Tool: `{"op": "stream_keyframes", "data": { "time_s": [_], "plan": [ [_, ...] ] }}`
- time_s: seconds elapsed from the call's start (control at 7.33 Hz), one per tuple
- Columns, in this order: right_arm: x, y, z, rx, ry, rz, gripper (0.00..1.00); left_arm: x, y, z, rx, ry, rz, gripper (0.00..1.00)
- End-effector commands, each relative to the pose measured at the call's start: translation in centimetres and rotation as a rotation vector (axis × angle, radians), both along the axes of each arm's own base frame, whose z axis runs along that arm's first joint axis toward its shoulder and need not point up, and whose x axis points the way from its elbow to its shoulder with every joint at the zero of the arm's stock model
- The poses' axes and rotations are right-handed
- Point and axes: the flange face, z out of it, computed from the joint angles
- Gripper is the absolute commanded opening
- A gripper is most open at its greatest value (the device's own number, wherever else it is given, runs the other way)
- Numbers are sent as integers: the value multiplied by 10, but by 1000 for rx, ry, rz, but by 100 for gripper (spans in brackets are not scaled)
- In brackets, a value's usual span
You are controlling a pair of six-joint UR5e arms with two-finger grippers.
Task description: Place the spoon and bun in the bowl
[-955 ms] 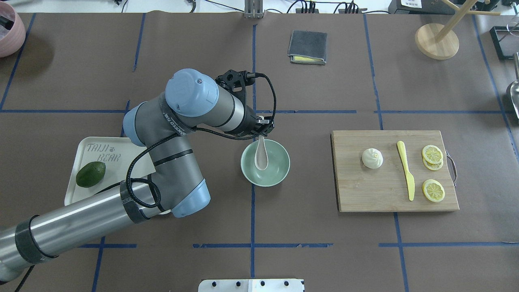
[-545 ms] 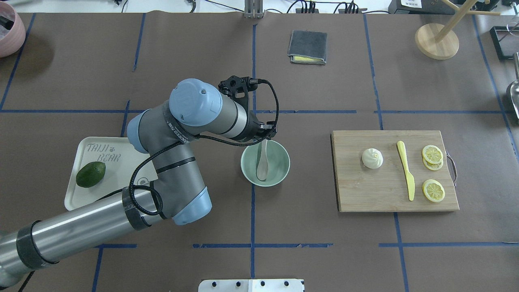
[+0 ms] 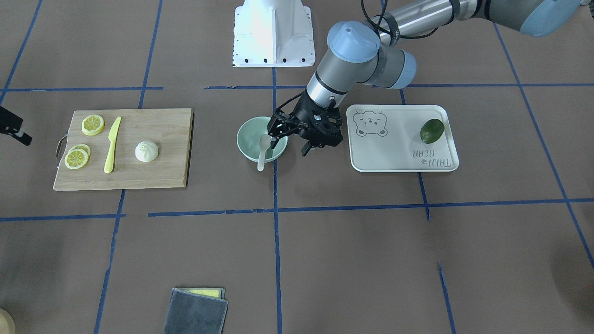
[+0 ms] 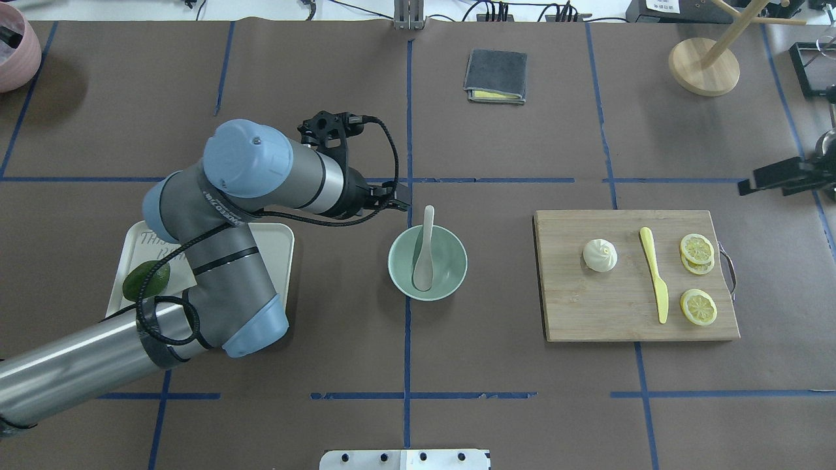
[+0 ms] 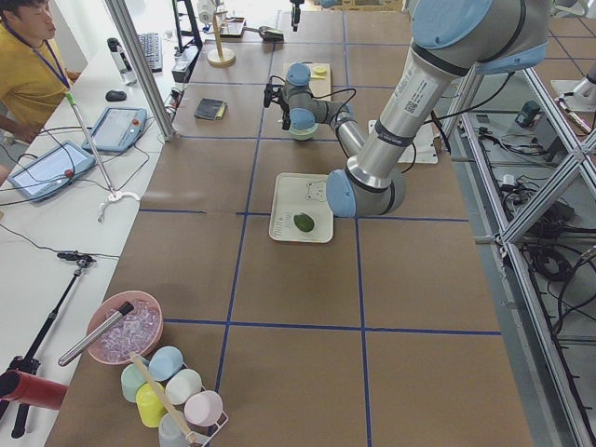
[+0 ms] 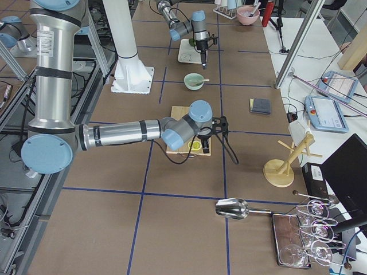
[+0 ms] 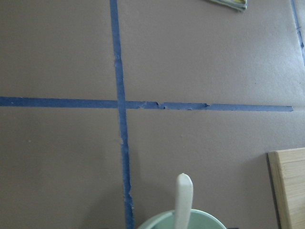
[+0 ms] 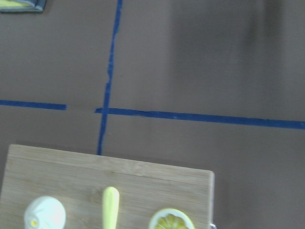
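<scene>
spoon step judged done: the off-white soup spoon (image 4: 423,251) lies in the round mint-green bowl (image 4: 449,262). the left gripper (image 4: 400,198) hangs beside it, spread and empty. the white pleated bun (image 4: 599,254) sits on the wooden board (image 4: 607,313). the right gripper (image 4: 751,186) is near, its claw spread and empty. you must next grasp the bun.

bowl (image 7: 159,223) cut by frame edge, tray (image 4: 281,256) half hidden
</scene>
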Motion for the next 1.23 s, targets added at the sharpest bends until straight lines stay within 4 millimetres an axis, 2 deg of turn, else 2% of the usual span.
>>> {"op": "stream_keyframes", "data": {
  "time_s": [0.0,0.14,0.27,0.41,0.55,0.82,1.09],
  "plan": [
    [-131,16,-72,-23,4,69,100,-41,-9,35,42,-62,-15,85],
    [-186,21,-98,-63,55,117,100,-66,-12,48,39,-75,-37,83],
    [-223,25,-114,-86,138,121,100,-71,-8,48,47,-71,-36,83],
    [-241,40,-102,-76,196,110,99,-71,-8,48,47,-73,-37,83],
    [-249,55,-83,-72,236,91,98,-71,-8,48,48,-72,-37,83],
    [-253,62,-76,-96,272,72,95,-71,-7,47,48,-71,-39,83],
    [-250,61,-75,-101,273,72,85,-72,-8,46,49,-70,-41,84]
  ]
}}
